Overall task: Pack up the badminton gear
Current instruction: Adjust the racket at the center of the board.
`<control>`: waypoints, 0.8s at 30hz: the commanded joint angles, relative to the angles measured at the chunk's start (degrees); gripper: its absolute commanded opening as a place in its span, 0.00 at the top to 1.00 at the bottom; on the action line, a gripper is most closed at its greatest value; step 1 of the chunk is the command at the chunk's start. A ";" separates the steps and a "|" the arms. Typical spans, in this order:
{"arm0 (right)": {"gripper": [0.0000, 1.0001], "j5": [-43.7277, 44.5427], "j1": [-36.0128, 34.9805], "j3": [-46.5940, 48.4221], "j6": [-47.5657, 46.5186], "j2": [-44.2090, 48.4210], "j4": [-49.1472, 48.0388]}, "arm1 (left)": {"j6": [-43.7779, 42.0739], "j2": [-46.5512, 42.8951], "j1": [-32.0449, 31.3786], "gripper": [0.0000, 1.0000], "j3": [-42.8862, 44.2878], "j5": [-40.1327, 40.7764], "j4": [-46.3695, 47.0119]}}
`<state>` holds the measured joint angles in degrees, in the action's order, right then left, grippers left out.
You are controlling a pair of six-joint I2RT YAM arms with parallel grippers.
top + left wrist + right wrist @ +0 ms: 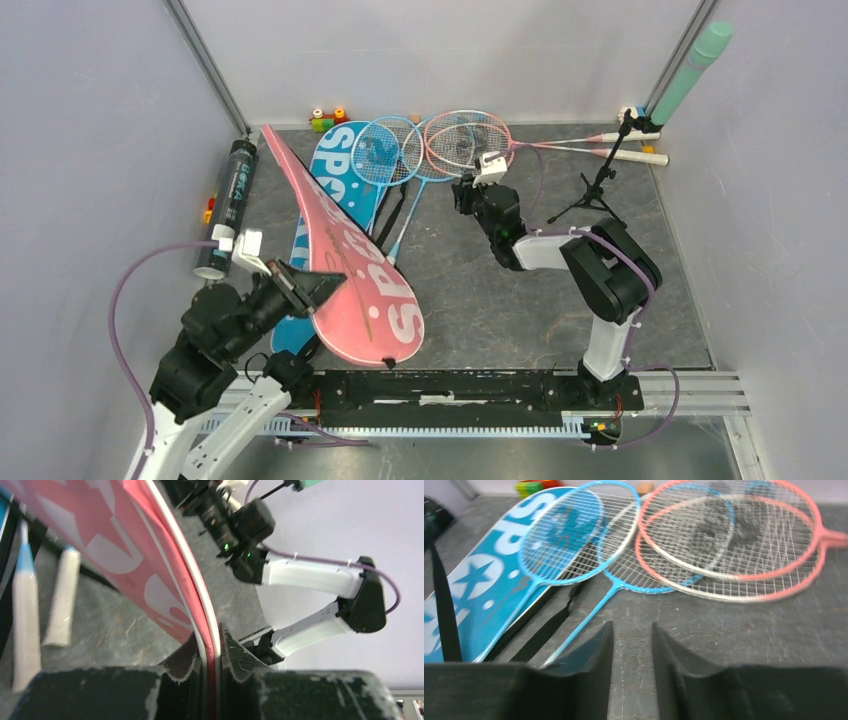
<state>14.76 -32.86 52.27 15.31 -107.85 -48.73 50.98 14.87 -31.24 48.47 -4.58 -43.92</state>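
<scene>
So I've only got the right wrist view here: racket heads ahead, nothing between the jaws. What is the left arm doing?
Observer: The left jaws are shut on the rim of the pink bag, holding it partly across the blue bag.
Operator: Where is the tube?
Observer: The dark tube lies along the left wall, left of both bags.
Operator: And the pink rackets' handles?
Observer: The white handles end near the right wall, by the black tripod.
</scene>
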 commanded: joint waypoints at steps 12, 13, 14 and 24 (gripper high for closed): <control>0.02 -35.69 -1.35 -13.71 2.68 14.48 -18.22 | -2.52 26.02 3.60 0.98 17.38 -23.26 33.17; 0.02 -35.98 -2.11 -13.69 0.23 14.10 -17.55 | -1.80 25.76 3.63 0.98 16.60 -23.08 34.01; 0.02 -37.13 -2.84 -13.69 -4.76 13.62 -17.06 | -1.91 25.37 3.60 0.98 16.76 -22.60 33.45; 0.03 -51.41 -3.89 -8.91 -59.75 5.28 0.85 | -8.24 20.41 3.65 0.98 32.78 -13.62 9.14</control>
<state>-29.21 -36.49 39.33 -21.10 -99.42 -56.40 48.25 38.83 -27.70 72.23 -22.13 -30.63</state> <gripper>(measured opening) 0.979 0.174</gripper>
